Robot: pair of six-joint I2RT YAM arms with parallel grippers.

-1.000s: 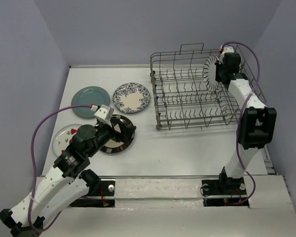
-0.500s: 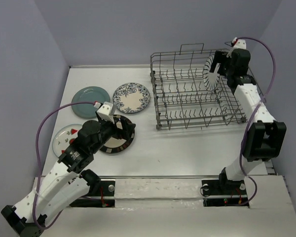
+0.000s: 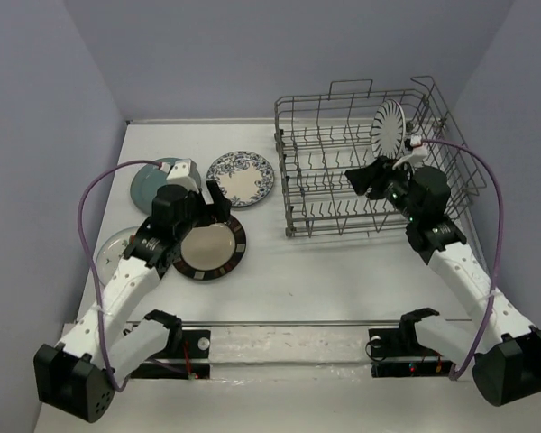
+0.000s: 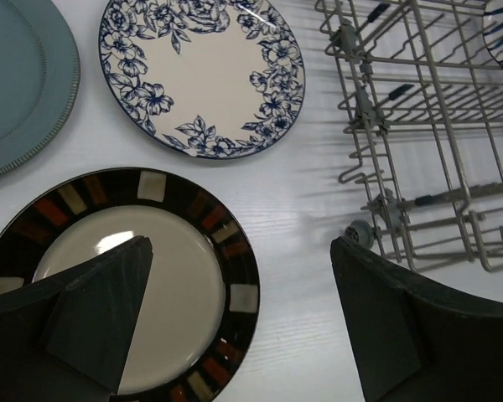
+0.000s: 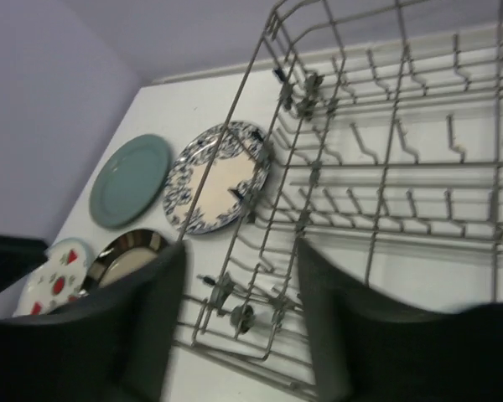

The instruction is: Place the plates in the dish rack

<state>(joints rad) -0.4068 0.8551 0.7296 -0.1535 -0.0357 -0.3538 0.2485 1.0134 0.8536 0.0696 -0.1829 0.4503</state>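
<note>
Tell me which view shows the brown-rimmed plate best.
Left wrist: the brown-rimmed plate is closest, its rim tiles sharp. Top external shows the plate nearly whole but small; right wrist catches only a blurred part.

a teal plate (image 4: 21, 84), blue-floral plate (image 4: 203, 75), brown-rimmed cream plate (image 4: 193, 276), red-marked plate (image 3: 114, 253) and dark-striped plate (image 3: 389, 128) join a grey dish rack (image 3: 334, 171).

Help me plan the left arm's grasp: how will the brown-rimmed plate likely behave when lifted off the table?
The brown-rimmed plate looks rigid and glazed, judging by the glare on its centre, so it is probably slippery to grip. It lies flat on the table, so its rim may be hard to get under. It is likely ceramic: fairly heavy, and breakable if dropped.
</note>
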